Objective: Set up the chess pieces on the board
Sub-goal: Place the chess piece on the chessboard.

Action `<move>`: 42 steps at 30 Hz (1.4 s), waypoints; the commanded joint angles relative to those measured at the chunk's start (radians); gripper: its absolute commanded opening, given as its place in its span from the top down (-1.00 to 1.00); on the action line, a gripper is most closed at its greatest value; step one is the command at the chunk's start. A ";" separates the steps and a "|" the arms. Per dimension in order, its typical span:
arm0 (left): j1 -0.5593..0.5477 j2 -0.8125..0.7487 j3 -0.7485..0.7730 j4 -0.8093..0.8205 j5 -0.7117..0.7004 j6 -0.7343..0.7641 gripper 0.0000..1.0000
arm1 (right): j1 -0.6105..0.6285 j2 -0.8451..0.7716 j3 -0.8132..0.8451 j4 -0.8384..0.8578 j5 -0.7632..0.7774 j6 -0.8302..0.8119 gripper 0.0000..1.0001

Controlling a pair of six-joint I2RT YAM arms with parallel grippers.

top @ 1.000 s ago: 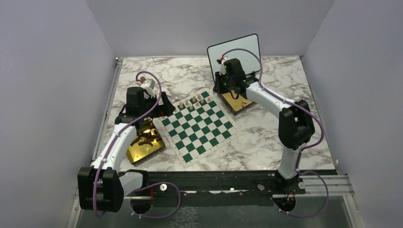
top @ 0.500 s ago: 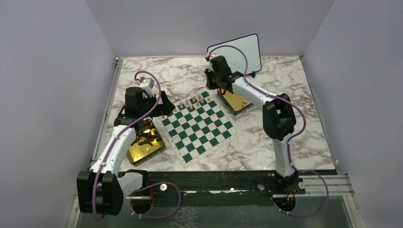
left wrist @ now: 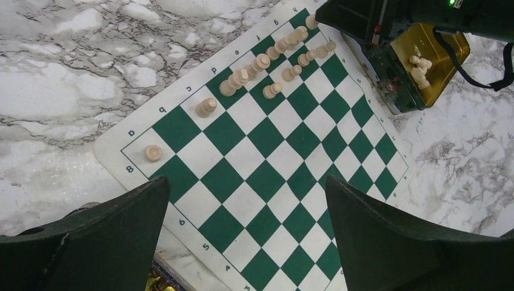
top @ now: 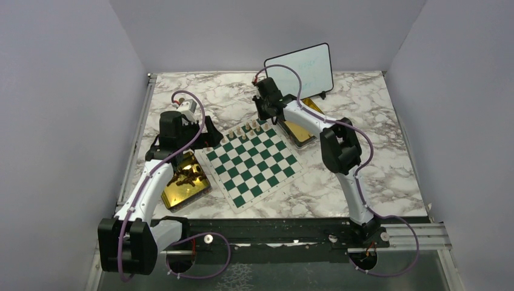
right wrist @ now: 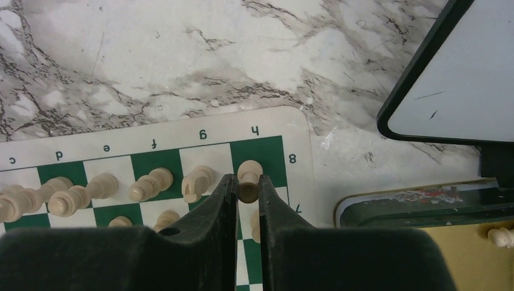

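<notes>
board: green-and-white checked mat (top: 253, 162), flat on the marble surface (top: 230, 97), turned at an angle, between the two arms.
right arm: (top: 339, 148) stretched out to the board's far corner.
left arm: (top: 148, 182) bent over the board's left side.
whiteboard: (top: 300, 70) propped upright at the back of the surface, behind the right arm's wrist.
left tin: gold (top: 173, 195), just beside the board's left edge, holds a heap of dark pieces (top: 189, 177).
right tin: gold (left wrist: 433, 57), just beside the board's right far edge, a few pale pieces (left wrist: 418, 65) loose in it.
left hand: (left wrist: 248, 242) fingers wide apart, nothing between them, hanging over the board's left part near the rank-8 end.
right hand: (right wrist: 247, 188) fingers nearly together, clamped on one pale piece over the h8 corner square; can't tell if its base touches the board.
held piece: (right wrist: 248, 171) upright, top poking out past the fingertips, on the green square by the "h" and "8" marks.
back row: pale pieces (left wrist: 262, 60) stand in a line along rank 8, c to g close together; one (left wrist: 153, 153) alone on the a8 corner.
second row: a few smaller pale pawns (left wrist: 273, 90) on rank 7, toward the right hand's end.
</notes>
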State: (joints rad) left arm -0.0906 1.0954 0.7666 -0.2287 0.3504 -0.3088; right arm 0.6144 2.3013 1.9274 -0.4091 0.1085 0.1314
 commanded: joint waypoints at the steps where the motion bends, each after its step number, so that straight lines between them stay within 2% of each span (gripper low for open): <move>1: 0.005 -0.028 0.016 0.012 -0.015 0.013 -0.98 | 0.004 0.032 0.047 -0.042 0.027 -0.004 0.80; 13: 0.005 -0.028 0.029 -0.013 -0.038 0.029 -0.98 | 0.013 0.114 0.144 -0.144 0.060 -0.016 0.75; 22: 0.005 -0.026 0.032 -0.021 -0.047 0.030 -0.98 | 0.014 0.122 0.138 -0.126 0.044 -0.029 0.73; 28: 0.005 -0.026 0.032 -0.020 -0.052 0.033 -0.98 | 0.013 0.136 0.153 -0.139 0.042 -0.025 0.52; 36: 0.005 -0.018 0.032 -0.019 -0.051 0.032 -0.98 | 0.013 0.139 0.218 -0.162 0.023 -0.020 0.35; 42: 0.005 -0.014 0.033 -0.020 -0.063 0.033 -0.98 | 0.013 0.093 0.234 -0.162 0.030 -0.026 0.15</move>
State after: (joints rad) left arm -0.0906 1.0882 0.7704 -0.2504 0.3176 -0.2893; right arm 0.6216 2.4298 2.1288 -0.5541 0.1379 0.1135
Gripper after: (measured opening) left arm 0.989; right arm 0.409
